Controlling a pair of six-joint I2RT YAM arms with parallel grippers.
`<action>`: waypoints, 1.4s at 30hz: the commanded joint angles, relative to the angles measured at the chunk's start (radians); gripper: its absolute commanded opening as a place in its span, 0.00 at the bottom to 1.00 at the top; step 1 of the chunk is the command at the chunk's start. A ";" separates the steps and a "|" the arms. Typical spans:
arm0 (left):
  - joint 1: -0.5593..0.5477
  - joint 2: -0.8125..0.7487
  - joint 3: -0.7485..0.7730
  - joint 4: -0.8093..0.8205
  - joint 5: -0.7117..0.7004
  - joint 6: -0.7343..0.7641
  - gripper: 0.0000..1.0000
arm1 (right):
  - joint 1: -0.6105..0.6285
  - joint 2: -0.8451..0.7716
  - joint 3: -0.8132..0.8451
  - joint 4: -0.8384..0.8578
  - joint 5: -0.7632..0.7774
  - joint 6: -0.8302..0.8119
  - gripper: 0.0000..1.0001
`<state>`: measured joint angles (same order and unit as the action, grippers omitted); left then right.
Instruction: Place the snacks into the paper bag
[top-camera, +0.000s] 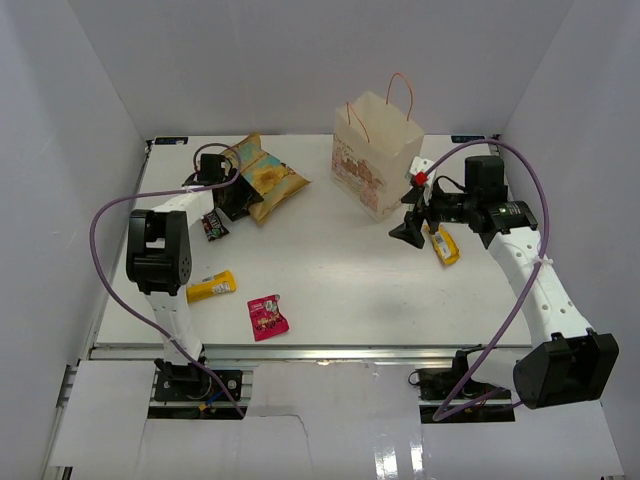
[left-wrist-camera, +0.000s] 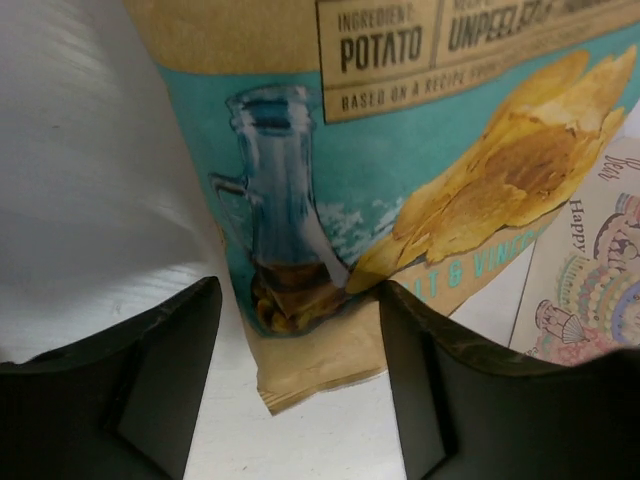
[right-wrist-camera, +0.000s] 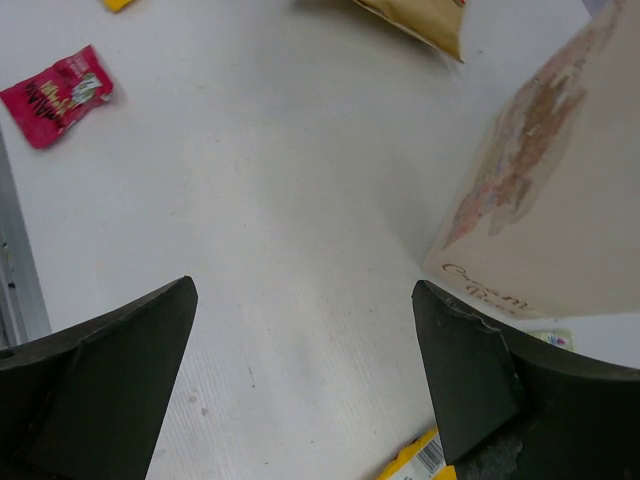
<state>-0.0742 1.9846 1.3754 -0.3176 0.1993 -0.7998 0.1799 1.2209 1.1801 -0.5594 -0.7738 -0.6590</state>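
The left gripper (left-wrist-camera: 298, 295) stands open astride the lower edge of the potato chip bag (left-wrist-camera: 400, 170), which lies near the counter's (top-camera: 340, 270) back, a little left of centre — whether the pads already touch it, I can't tell. Close well past the seam, then lift high before carrying it right to the paper bag (top-camera: 378, 160). The right gripper (right-wrist-camera: 305, 290), open and empty beside that bag, could steady it — it looks light and tippy.
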 joint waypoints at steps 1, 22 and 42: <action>-0.003 -0.004 0.021 0.086 0.035 0.024 0.67 | 0.000 -0.011 0.038 -0.114 -0.202 -0.199 0.94; 0.030 -0.306 -0.199 0.212 0.498 -0.044 0.00 | 0.304 -0.073 -0.154 0.133 0.059 -0.730 0.97; -0.045 -0.744 -0.610 0.273 0.643 -0.200 0.00 | 0.601 0.344 0.024 0.472 0.340 -0.406 0.87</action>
<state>-0.1200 1.2980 0.7719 -0.0948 0.7925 -0.9791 0.7563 1.5528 1.1561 -0.0135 -0.4019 -1.0595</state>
